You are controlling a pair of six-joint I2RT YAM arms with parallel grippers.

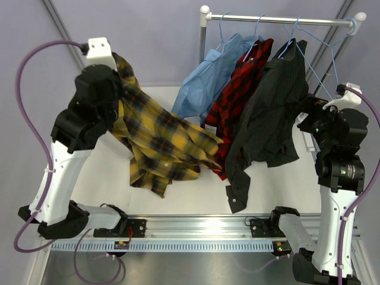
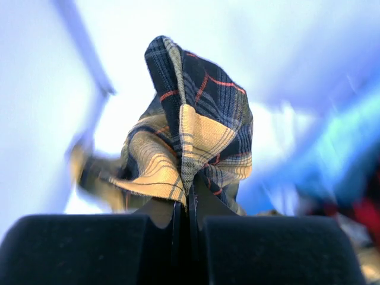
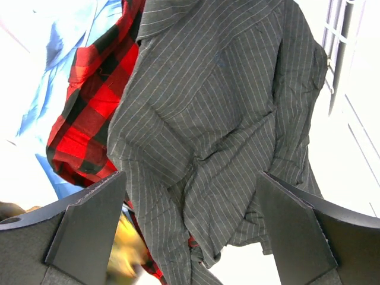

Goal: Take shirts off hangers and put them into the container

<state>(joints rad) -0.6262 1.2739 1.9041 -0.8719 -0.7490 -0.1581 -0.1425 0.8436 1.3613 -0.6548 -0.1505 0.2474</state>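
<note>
Yellow plaid shirt [image 1: 163, 142] hangs bunched in my left pincer [image 2: 189, 196], clamped shut on it above the bench [image 1: 101, 178]. My right pincer [image 3: 190, 196] gapes wide, empty, facing the grey shirt [image 3: 219, 107] on the rail [image 1: 273, 19].

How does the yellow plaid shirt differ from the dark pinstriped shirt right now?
The yellow plaid shirt is checked yellow and black; the dark shirt is grey with thin stripes. The yellow plaid shirt is pinched in the shut left hand, off the rail; the dark shirt hangs from that rail, ungripped before the open right hand. Both are patterned cloth.
</note>
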